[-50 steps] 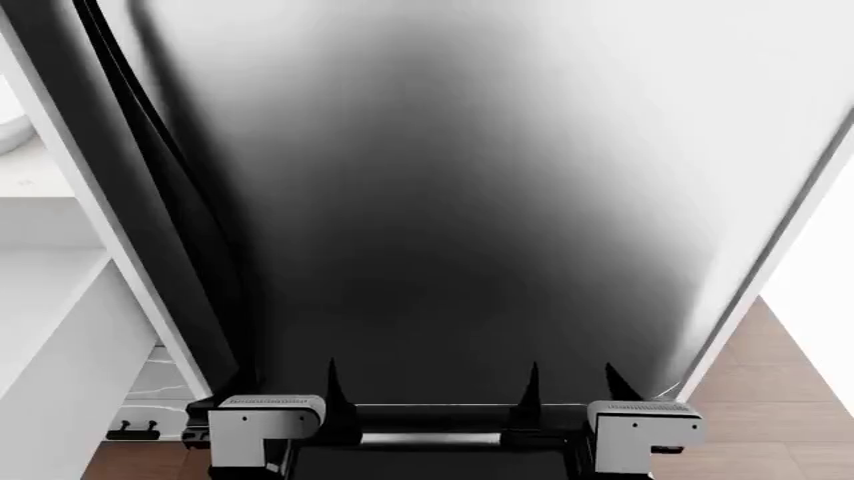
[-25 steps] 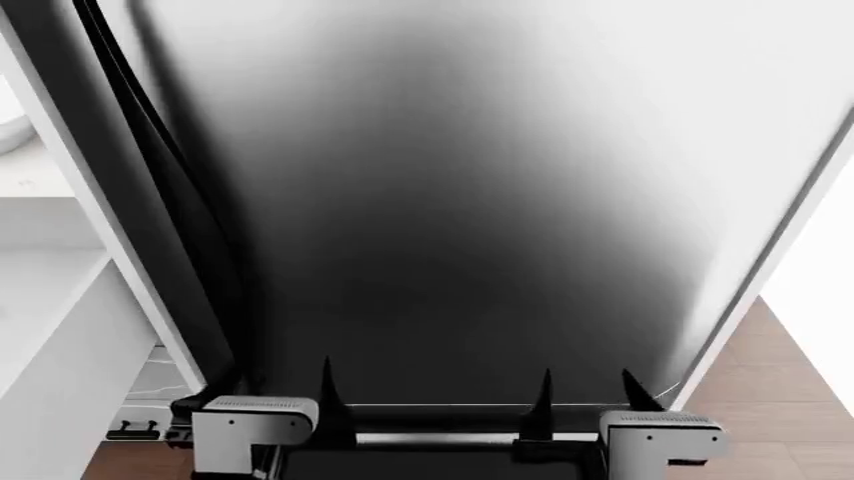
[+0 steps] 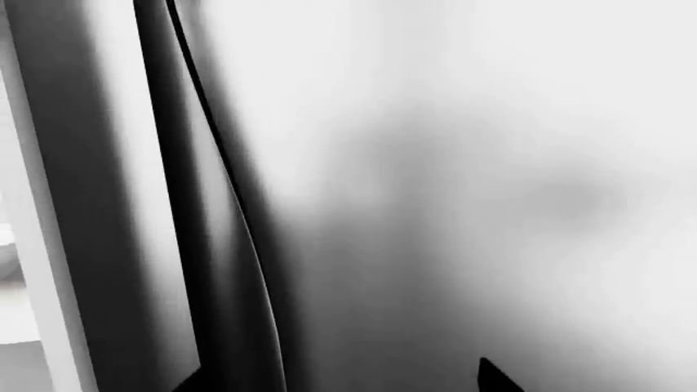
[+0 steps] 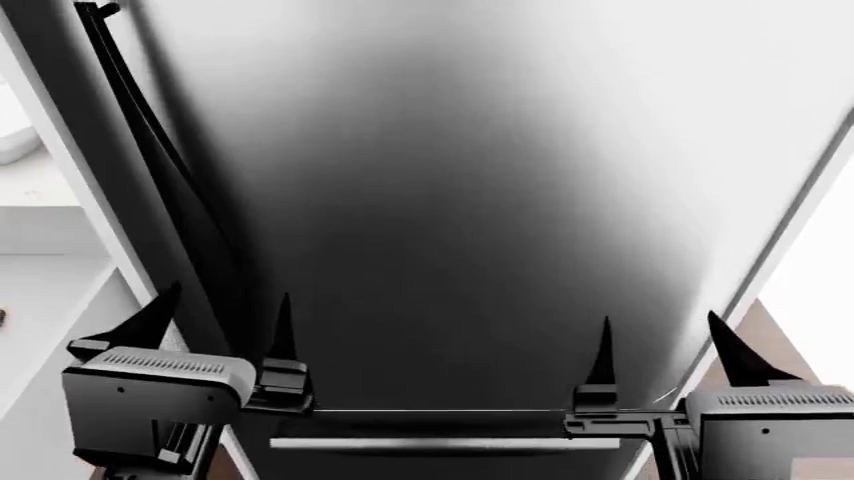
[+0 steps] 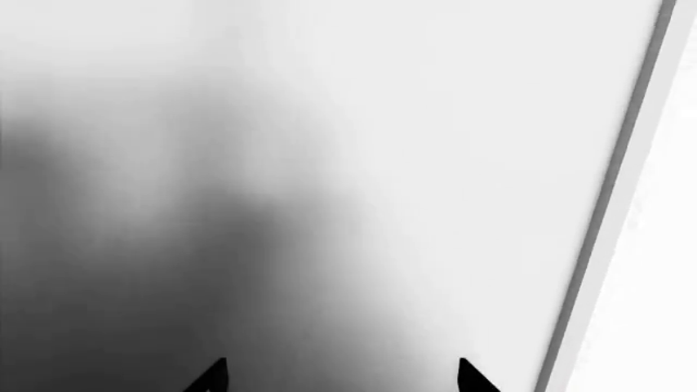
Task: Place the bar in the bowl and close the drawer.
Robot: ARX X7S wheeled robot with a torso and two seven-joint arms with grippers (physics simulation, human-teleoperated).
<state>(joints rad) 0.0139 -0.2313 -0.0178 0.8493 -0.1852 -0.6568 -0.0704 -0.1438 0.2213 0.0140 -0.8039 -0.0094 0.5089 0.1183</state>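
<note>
The fridge's plain grey metal front fills most of the head view, with white rims at its left and right. It also fills the left wrist view [image 3: 458, 204] and the right wrist view [image 5: 326, 163]. My left gripper [image 4: 224, 318] is open and empty at the lower left, its black fingertips apart in front of the grey surface; it also shows in the left wrist view [image 3: 338, 380]. My right gripper [image 4: 658, 345] is open and empty at the lower right, and also shows in the right wrist view [image 5: 339, 376]. The bar is out of view. A curved white edge [image 4: 11, 140] at the far left may be the bowl.
A black strip [image 4: 160, 190] runs down the left side of the grey surface. A white counter [image 4: 40, 250] lies at the far left. Brown wooden floor [image 4: 781, 345] shows at the lower right. A pale horizontal edge [image 4: 441, 441] lies between the two grippers.
Both grippers have come up higher in the head view and moved outward, away from each other. Their jaws stand wider apart than before.
</note>
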